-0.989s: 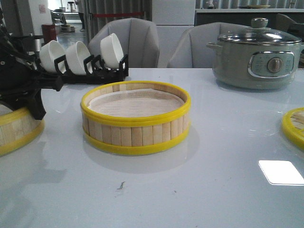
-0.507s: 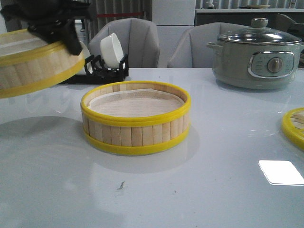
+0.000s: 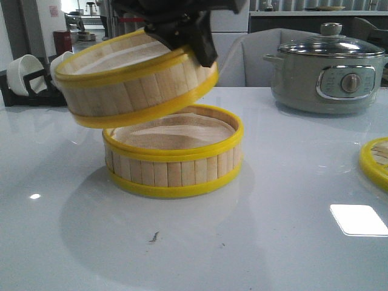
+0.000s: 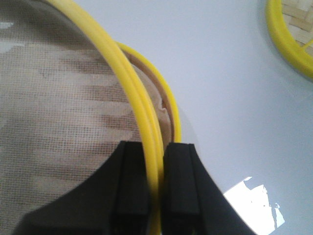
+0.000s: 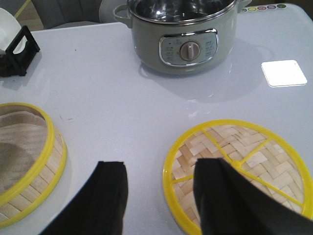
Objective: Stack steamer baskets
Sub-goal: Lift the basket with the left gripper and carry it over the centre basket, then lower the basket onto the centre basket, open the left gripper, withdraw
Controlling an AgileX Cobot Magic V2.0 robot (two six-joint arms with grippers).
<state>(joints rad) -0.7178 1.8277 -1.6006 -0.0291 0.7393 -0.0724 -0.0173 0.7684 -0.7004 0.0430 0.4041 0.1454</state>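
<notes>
Left tool (image 4: 155, 196) clamped on yellow rim of upper basket (image 3: 130, 82), one finger inside wall, one outside. Held in air, tilted, just above lower basket (image 3: 173, 151); whether touching or apart at near edge, can't tell. Mesh liner seen inside upper basket in left wrist view. Lower basket sits flat on counter (image 3: 273, 242), mid-table, pale cloth liner inside.

Right tool (image 5: 159, 196) fingers apart, gripping nothing, above counter betw. lower basket and woven lid (image 5: 239, 171). Lid lies flat on counter, robot's right side, yellow rim and spokes showing.

Grey-green pot (image 3: 327, 66) w/ glass lid at back right, well apart from baskets. White bowls (image 3: 24, 70) in black rack at back left, partly hidden behind upper basket.
</notes>
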